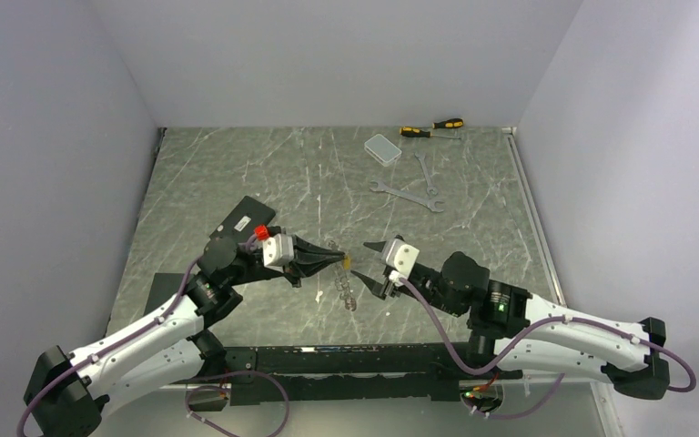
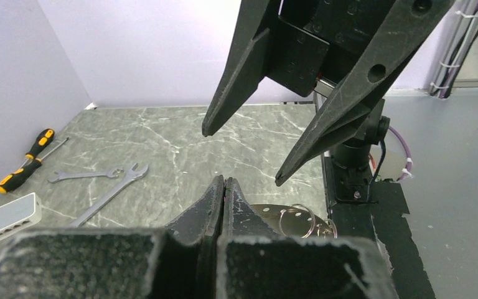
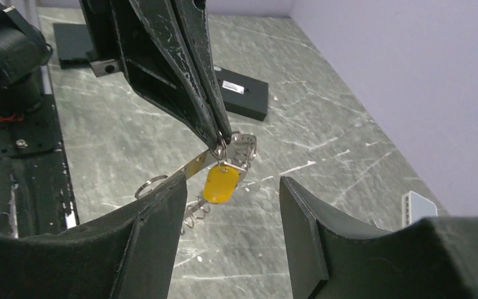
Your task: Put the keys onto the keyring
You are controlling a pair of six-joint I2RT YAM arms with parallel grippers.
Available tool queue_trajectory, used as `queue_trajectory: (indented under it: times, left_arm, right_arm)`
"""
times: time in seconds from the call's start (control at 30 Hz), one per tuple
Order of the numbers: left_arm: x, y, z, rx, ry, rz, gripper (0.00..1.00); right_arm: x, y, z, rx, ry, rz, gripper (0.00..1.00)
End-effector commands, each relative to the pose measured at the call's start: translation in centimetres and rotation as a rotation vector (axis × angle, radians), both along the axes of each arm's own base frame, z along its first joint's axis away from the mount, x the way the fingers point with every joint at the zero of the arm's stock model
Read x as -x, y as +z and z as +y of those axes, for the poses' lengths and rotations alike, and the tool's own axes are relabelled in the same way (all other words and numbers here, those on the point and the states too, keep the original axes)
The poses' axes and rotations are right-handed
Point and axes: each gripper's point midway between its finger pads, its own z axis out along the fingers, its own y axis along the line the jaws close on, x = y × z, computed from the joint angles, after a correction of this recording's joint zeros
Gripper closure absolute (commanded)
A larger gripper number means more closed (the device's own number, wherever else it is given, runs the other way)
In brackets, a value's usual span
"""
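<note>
My left gripper (image 1: 337, 260) is shut, its tips (image 3: 219, 136) pinching a small split ring of the keyring (image 3: 190, 167), a silver perforated strip with several rings. The key with the yellow head (image 3: 220, 184) hangs from that pinched ring, above the table. The strip slopes down in the air, with more rings (image 1: 349, 293) dangling from it. In the left wrist view the shut fingers (image 2: 224, 190) hide the yellow key, and the strip (image 2: 286, 218) shows to their right. My right gripper (image 3: 231, 180) stands open just short of the yellow key, holding nothing, one finger on each side of it.
Two silver wrenches (image 1: 407, 193) lie at the back right, with a clear plastic box (image 1: 382, 148) and two yellow-and-black screwdrivers (image 1: 432, 127) behind them by the wall. A flat black box (image 1: 248, 217) sits behind my left arm. Black base plates run along the near edge.
</note>
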Motion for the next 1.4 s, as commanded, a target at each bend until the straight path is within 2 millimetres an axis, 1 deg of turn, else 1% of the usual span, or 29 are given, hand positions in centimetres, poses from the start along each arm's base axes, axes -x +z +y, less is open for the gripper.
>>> queue_trajectory:
  times: [0.0, 0.07, 0.27, 0.37, 0.43, 0.6, 0.93, 1.37]
  left_arm:
    - [1.3, 3.4, 0.1, 0.06, -0.062, -0.099, 1.0]
    - [1.5, 3.3, 0.1, 0.054, -0.068, -0.102, 1.0]
    - [2.3, 3.3, 0.3, 0.045, -0.097, -0.108, 1.0]
    - [2.5, 3.4, 0.5, 0.045, -0.102, -0.111, 1.0]
    - [2.6, 3.3, 0.6, 0.045, -0.101, -0.112, 1.0]
    - [2.7, 3.3, 0.7, 0.046, -0.102, -0.114, 1.0]
    - [2.9, 3.2, 0.9, 0.051, -0.096, -0.115, 1.0]
    - [2.9, 3.1, 1.2, 0.05, -0.084, -0.111, 1.0]
  right_arm:
    - [1.3, 1.9, 1.0, -0.113, 0.073, 0.025, 0.39]
    - [1.3, 1.6, 1.4, -0.107, 0.076, 0.046, 0.4]
    - [1.6, 1.7, 2.0, -0.128, 0.095, 0.068, 0.42]
    - [1.4, 1.6, 2.3, -0.125, 0.089, 0.066, 0.51]
    - [1.2, 1.5, 2.4, -0.123, 0.085, 0.063, 0.55]
    - [1.0, 1.2, 2.7, -0.104, 0.079, 0.061, 0.57]
    - [0.9, 1.0, 3.4, -0.089, 0.09, 0.057, 0.67]
    - [1.1, 1.2, 3.8, -0.086, 0.113, 0.042, 0.69]
